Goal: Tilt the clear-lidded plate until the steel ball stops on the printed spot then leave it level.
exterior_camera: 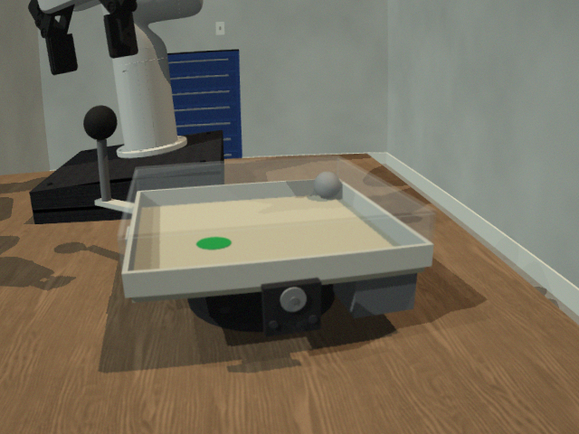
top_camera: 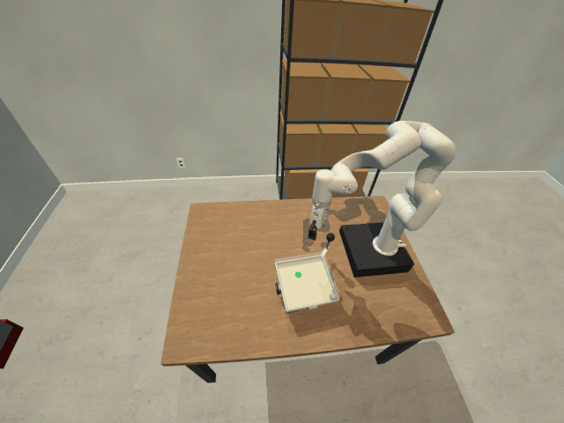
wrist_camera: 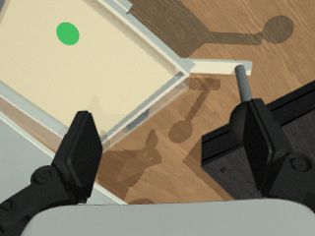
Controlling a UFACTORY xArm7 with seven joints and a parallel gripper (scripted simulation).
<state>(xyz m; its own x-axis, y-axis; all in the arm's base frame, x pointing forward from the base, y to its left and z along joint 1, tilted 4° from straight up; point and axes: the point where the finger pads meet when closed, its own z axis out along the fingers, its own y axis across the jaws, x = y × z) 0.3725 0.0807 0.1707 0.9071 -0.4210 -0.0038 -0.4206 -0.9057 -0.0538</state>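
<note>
The clear-lidded plate (top_camera: 300, 293) (exterior_camera: 224, 278) (wrist_camera: 30, 69) stands on a dark base; its exact tilt is hard to tell. The steel ball (top_camera: 332, 296) (exterior_camera: 327, 184) sits in a corner, well away from the green spot (top_camera: 298, 274) (exterior_camera: 213, 242) (wrist_camera: 67, 33). The ball does not show in the wrist view. A black knob (top_camera: 330, 236) (exterior_camera: 99, 122) (wrist_camera: 238, 121) tops a grey post on an arm from the plate's corner. My gripper (top_camera: 312, 235) (exterior_camera: 92, 63) (wrist_camera: 169, 125) is open and empty, above knob height. In the wrist view the right finger partly covers the knob.
The wooden table (top_camera: 218, 273) (exterior_camera: 140, 397) carries the plate and the robot's black base block (top_camera: 375, 255) (exterior_camera: 74, 186), which lies beyond the knob. A dark bracket (top_camera: 278, 288) (exterior_camera: 276, 322) stands at the plate's side. A shelf of boxes (top_camera: 345, 95) stands behind the table.
</note>
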